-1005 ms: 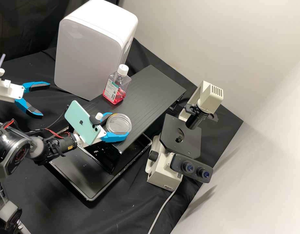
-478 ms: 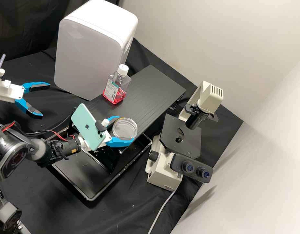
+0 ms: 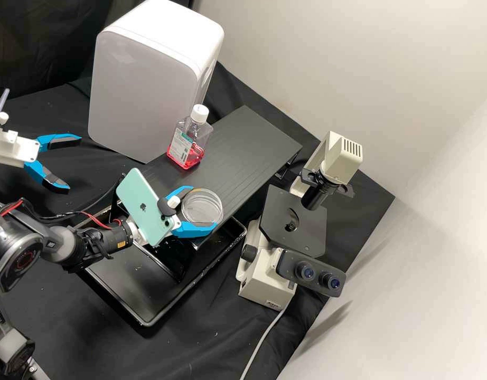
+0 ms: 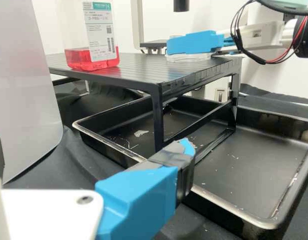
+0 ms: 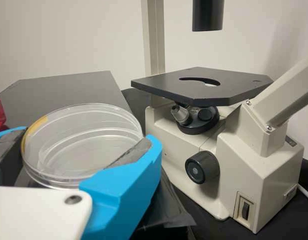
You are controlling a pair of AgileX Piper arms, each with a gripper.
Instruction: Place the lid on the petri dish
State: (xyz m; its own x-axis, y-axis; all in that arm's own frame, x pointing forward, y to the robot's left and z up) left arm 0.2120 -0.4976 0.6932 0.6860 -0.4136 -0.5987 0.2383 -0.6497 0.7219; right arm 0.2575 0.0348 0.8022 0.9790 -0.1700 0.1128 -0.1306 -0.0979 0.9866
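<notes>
Right hand (image 3: pixel 203 207): pinching the petri dish (image 5: pixel 81 142) at the black stand's (image 3: pixel 254 142) near corner.
Left hand (image 3: pixel 70 161): spread, well apart.

Black shelf (image 4: pixel 143 67), red flask (image 4: pixel 91 52), tray (image 4: pixel 107 143), right gripper (image 4: pixel 183 49)

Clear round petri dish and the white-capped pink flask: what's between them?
Bare black ribbed shelf top, plus the right gripper's blue finger along the dish's rim, in the high view.
</notes>
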